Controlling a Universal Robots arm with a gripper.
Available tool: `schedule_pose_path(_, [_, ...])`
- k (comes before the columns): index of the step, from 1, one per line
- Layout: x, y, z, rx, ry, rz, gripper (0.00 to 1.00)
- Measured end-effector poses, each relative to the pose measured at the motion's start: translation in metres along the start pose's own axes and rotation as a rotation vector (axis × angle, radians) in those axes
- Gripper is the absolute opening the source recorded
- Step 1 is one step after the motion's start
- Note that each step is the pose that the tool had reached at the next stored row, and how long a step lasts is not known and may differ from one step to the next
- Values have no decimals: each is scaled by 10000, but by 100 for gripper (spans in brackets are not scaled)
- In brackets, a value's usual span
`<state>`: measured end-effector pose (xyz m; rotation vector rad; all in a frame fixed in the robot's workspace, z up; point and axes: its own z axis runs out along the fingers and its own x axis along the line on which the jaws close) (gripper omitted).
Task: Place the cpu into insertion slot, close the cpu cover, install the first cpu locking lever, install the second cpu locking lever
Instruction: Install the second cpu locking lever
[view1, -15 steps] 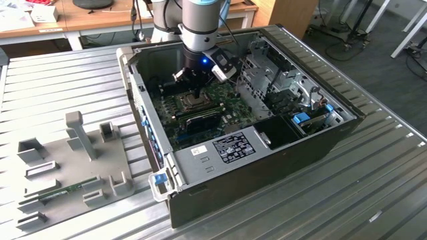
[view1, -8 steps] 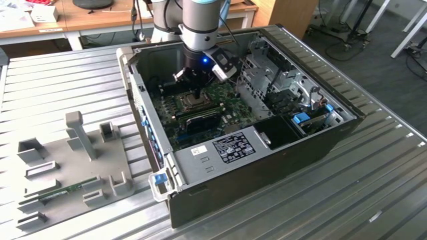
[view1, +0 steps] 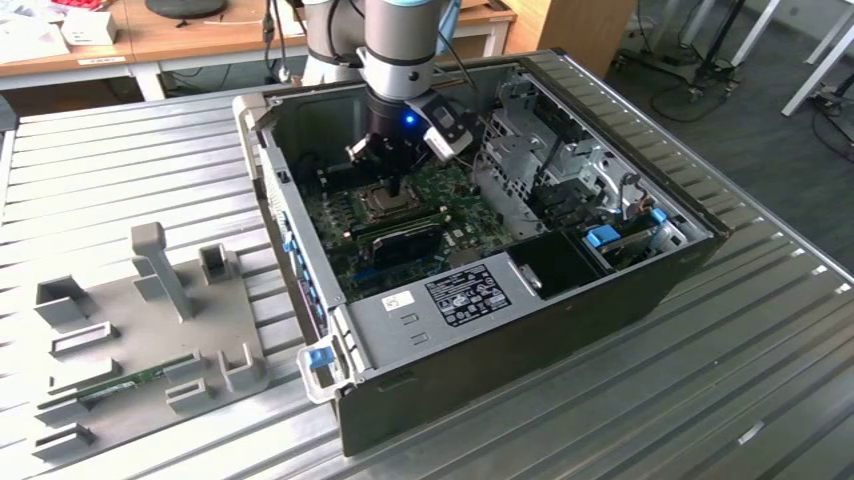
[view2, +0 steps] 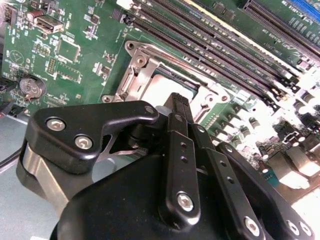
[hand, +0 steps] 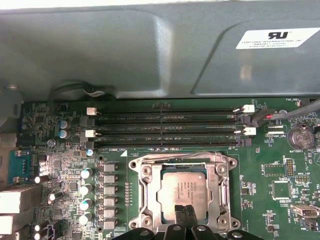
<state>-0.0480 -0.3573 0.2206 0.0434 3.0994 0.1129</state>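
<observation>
The cpu is a grey square chip lying flat in the motherboard socket. The silvery cpu cover lies down around it, and the chip shows through its window. My gripper is shut with nothing between its black fingers, and its tips sit at the near edge of the chip. In the second wrist view the gripper points down at the cpu inside the cover. In the exterior view the gripper hangs inside the open computer case over the socket.
Long memory slots run beside the socket, with the case wall beyond them. A metal drive cage and a power supply flank the board. A grey fixture plate lies on the exterior view's left.
</observation>
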Motion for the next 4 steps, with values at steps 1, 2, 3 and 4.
schedule_pose_path(1, [1,3,0,0,0,1,11])
schedule_pose_path(2, [1,6,0,-1,0,1,11])
schedule_pose_path(3, [1,6,0,0,0,1,11])
schedule_pose_path(4, [0,6,1,-1,0,1,11])
